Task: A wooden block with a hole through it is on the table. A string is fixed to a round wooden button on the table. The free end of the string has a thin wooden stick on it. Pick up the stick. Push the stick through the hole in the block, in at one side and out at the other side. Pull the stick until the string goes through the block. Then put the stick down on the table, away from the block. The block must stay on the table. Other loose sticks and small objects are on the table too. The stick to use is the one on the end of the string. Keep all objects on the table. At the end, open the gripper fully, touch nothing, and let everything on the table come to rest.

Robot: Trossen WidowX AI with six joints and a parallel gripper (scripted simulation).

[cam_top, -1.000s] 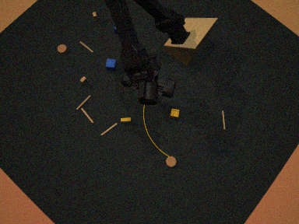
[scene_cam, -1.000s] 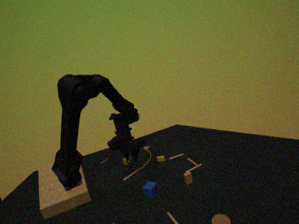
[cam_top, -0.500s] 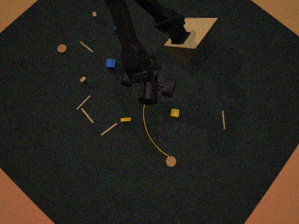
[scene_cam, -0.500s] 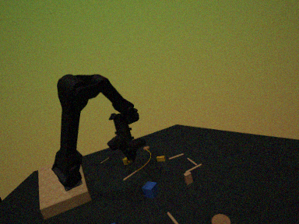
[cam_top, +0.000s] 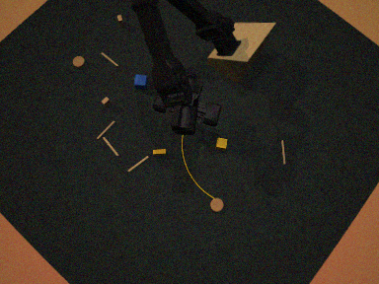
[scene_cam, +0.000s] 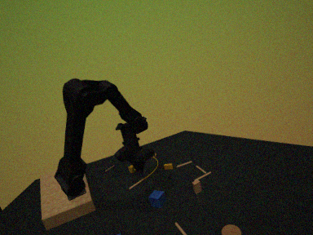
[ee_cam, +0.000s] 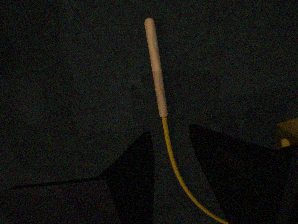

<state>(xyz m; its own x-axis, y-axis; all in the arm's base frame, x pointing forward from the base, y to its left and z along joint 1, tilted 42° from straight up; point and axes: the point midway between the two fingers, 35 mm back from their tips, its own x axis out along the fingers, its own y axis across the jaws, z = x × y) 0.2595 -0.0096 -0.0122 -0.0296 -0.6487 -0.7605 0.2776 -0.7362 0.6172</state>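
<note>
The stick on the string [scene_cam: 136,184] [ee_cam: 156,70] lies on the table; in the top view the arm hides it. The yellow string [cam_top: 188,168] [scene_cam: 157,165] [ee_cam: 175,172] curves from its end to the round wooden button [cam_top: 216,204]. My gripper [cam_top: 187,109] [scene_cam: 139,170] [ee_cam: 170,134] points down above the table, part open and empty. In the wrist view the stick's string end is just beyond the gap between the fingertips, and the string runs down through the gap. A yellow block [cam_top: 221,143] [scene_cam: 131,168] [ee_cam: 287,131] sits to the right, with a light spot on one side that may be the hole.
A flat yellow piece [cam_top: 159,151] [scene_cam: 168,166] and a blue cube [cam_top: 140,81] [scene_cam: 156,198] lie left of the gripper. Several loose sticks lie around, one at far right [cam_top: 283,152]. Another wooden disc [cam_top: 78,61] [scene_cam: 231,229] and a small wooden piece [cam_top: 105,101] [scene_cam: 197,186] are at the left.
</note>
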